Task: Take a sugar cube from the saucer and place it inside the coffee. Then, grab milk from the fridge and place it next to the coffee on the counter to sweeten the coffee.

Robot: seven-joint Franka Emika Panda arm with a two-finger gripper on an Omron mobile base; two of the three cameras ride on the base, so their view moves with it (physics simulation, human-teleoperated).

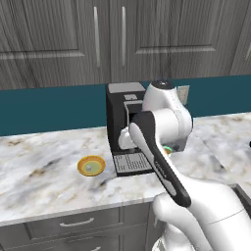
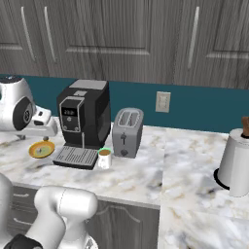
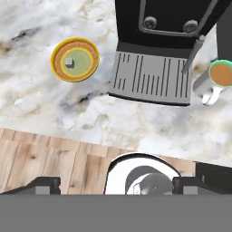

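- The hand view looks straight down from the claw [image 3: 115, 186]: its two dark finger tips sit at the bottom corners, far apart, with nothing between them, so the claw is spread wide and holds nothing.
- In that view the saucer [image 3: 75, 60] lies ahead of the claw and to the left on the marble table [image 3: 54, 113], with the sugar cube [image 3: 69, 62] resting on its pale centre, a little off the middle.
- The coffee [image 3: 221, 73], a green-rimmed cup of brown liquid, is ahead and to the right, just beside the grey drip tray of the black coffee machine [image 3: 154, 54]; the right edge of the picture cuts it off.
- The left base view shows the saucer [image 1: 91, 165] to the left of the coffee machine [image 1: 122, 127], but the cube is too small to make out there.
- There the white arm covers most of the coffee [image 1: 168, 150]; only a sliver of green rim peeks out, and the claw itself is hidden behind the arm.
- The right base view gives the coffee [image 2: 104, 157] whole, standing between the machine's tray and a silver toaster [image 2: 127, 132].
- That view also shows the saucer [image 2: 42, 149], with a pale speck on it that cannot be told for certain.
- At the far right stands a white jar [image 2: 237, 165], its right side cut by the edge.
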